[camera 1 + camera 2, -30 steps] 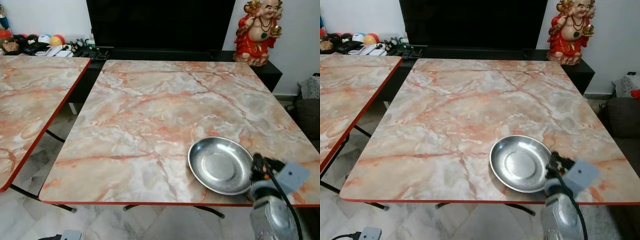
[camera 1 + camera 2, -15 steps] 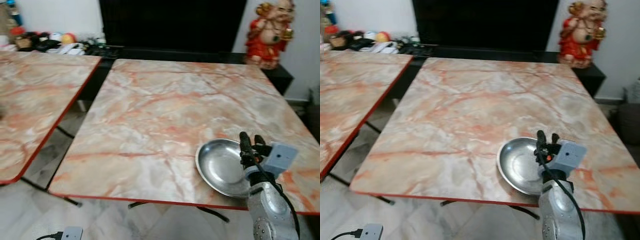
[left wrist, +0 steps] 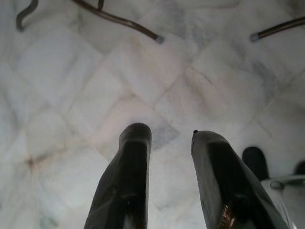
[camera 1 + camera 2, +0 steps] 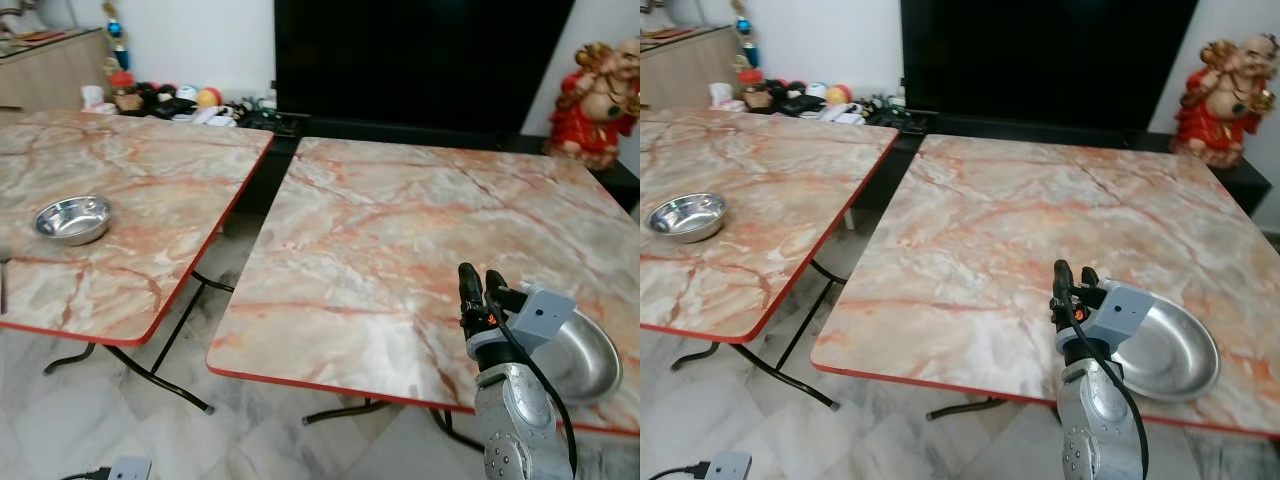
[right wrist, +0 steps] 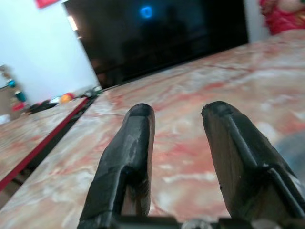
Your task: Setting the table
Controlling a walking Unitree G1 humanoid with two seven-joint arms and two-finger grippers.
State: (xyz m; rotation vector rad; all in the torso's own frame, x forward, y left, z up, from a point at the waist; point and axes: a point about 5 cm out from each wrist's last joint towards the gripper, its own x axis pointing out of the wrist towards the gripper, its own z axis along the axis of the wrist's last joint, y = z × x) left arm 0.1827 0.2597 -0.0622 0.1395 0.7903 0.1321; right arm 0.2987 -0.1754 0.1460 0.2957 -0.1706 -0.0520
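Steel dishes are what this table-setting turns on: the wide shallow round stainless-steel plate (image 4: 1160, 350) lies by the near edge of the pink-and-orange marbled surface with the red edge (image 4: 1040, 220), at about five o'clock from that surface's middle. It is set down, with nothing gripping it. The right gripper (image 4: 1070, 283) stands just beside the plate's nine o'clock rim, raised above the marble. Its two black fingers (image 5: 131, 157) are parted with a clear gap and hold nothing.

The smaller, deeper round steel bowl (image 4: 72, 219) sits on the second marbled surface (image 4: 150, 190), well apart from the plate, at about nine o'clock in the head view.

Judging by this, the step in hand is going across for the bowl. To do it well, the right arm should lift clear of the plate's rim before turning, so the plate is not dragged toward the near edge. The bowl's wall is thin and slippery, so the fingers should straddle the rim at one side and close firmly. The body should stand square to that surface first, since the gap between the two surfaces offers no support.

The left gripper (image 3: 167, 143) hangs over the pale tiled floor (image 3: 71, 71), fingers apart and empty.

Count: two marbled surfaces, one plate, one bowl, two grippers.
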